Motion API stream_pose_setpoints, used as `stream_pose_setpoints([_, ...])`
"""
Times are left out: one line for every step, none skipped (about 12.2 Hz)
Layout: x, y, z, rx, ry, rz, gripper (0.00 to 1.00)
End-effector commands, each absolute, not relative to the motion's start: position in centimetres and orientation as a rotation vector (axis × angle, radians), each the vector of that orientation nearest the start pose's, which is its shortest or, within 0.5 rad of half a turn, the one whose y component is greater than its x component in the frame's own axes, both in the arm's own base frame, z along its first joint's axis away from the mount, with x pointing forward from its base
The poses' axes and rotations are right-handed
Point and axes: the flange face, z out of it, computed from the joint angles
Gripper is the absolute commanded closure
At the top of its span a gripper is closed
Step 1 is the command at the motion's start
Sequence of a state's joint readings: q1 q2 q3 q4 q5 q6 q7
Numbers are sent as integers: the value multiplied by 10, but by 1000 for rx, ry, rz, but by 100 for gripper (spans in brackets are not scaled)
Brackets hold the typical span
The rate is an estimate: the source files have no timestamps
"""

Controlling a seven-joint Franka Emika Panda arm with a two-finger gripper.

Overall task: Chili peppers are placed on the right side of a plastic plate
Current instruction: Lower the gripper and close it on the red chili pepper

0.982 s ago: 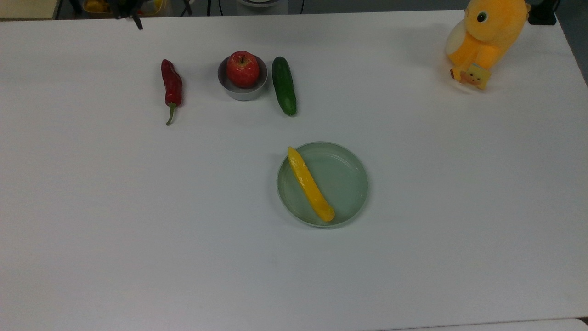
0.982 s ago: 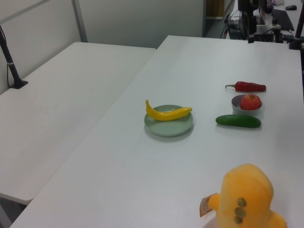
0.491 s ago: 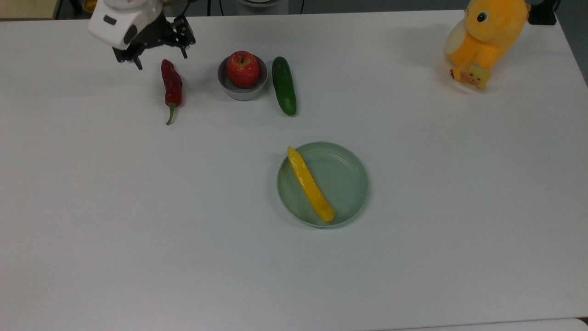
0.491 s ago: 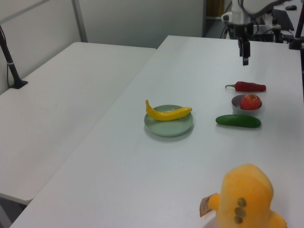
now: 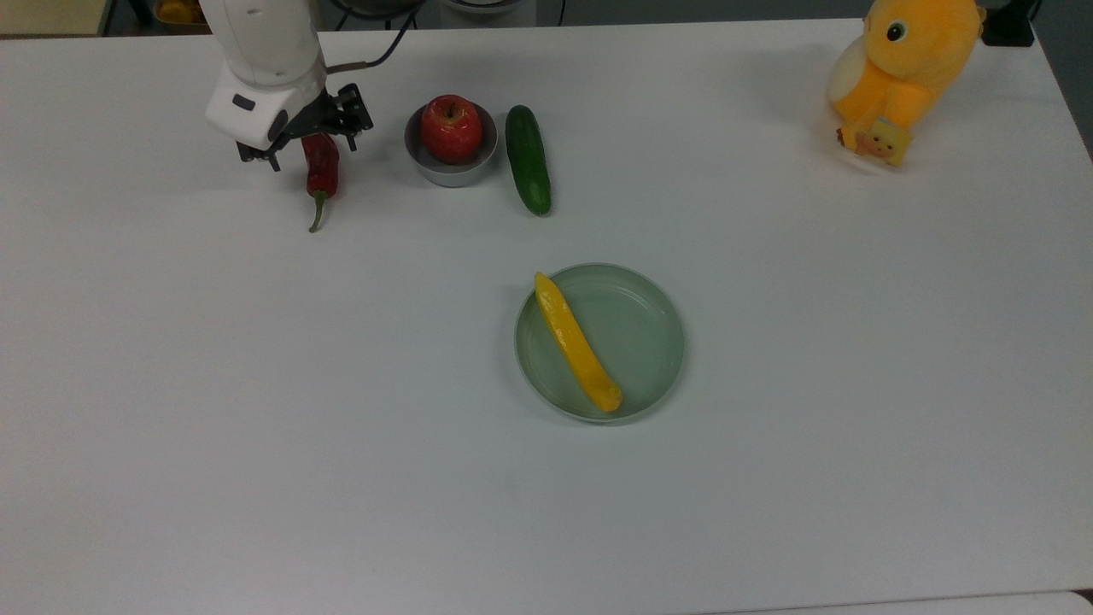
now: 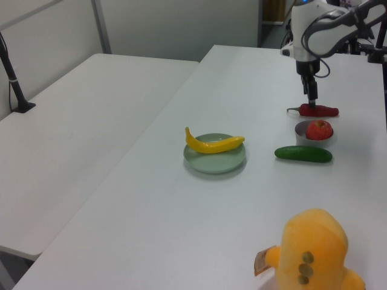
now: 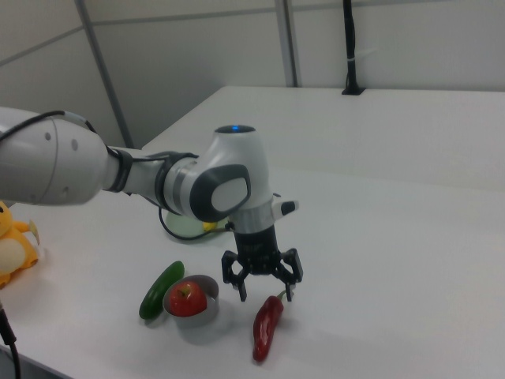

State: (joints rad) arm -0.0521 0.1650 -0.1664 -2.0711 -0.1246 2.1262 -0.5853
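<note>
Claw: fingers spread, astride the chili, nothing gripped.
Chili: flat on worktop, nr far edge.
Plate: mid-worktop, banana inside.

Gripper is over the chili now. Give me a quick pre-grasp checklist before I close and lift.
1. Gripper open: ok, fingers spread apart in the right view.
2. Gripper over the chili: ok, above its thick end in the top view.
3. Fingers down around the chili: cannot tell.
4. Chili lying flat on the table, apart from the grey bowl: ok.
5. Room on the plate: ok, the banana lies along the top view's left half; the top view's right half is bare.
</note>
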Motion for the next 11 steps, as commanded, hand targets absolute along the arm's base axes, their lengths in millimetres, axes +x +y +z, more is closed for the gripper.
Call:
stream_pose_setpoints([547, -122, 319, -3137, -740, 256, 3])
stream_pose_setpoints([546, -123, 312, -3138, -757, 282, 12])
stream_pose_setpoints([544, -123, 308, -3142, -782, 306, 20])
stream_pose_setpoints([544, -124, 309, -3148, -796, 311, 34])
stream_pose_setpoints([543, -124, 311, -3147, -793, 318, 55])
stream_pose_setpoints([543, -123, 313, -3145, -790, 327, 76])
stream_pose_setpoints([543, -123, 319, -3150, -773, 323, 100])
stream_pose_setpoints([545, -123, 326, -3158, -752, 317, 100])
stream_pose_setpoints([548, -123, 334, -3160, -738, 305, 100])
stream_pose_setpoints([556, -122, 347, -3172, -721, 285, 100])
stream_pose_setpoints([563, -122, 360, -3187, -684, 253, 100])
